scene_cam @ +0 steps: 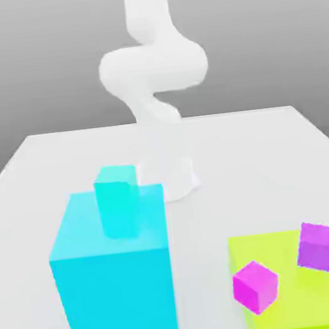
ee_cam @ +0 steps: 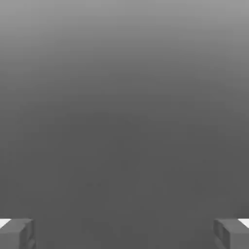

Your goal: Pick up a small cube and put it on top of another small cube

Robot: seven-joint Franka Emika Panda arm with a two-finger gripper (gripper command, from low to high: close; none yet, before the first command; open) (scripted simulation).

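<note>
The small cubes are in the exterior view. In the hand view my gripper (ee_cam: 124,235) is open, its two grey fingertips (ee_cam: 17,233) standing far apart with nothing between them, facing plain grey background. In the exterior view the white arm (scene_cam: 152,66) rises folded from its base at the middle of the white table (scene_cam: 267,155). Two magenta cubes (scene_cam: 256,285) (scene_cam: 316,246) lie tilted on a yellow-green platform (scene_cam: 286,319) at the front, on the exterior view's right.
A large cyan block (scene_cam: 113,288) stands at the front on the exterior view's left, with a teal cube (scene_cam: 117,200) upright on its top. The arm's base (scene_cam: 170,177) sits just behind the cyan block.
</note>
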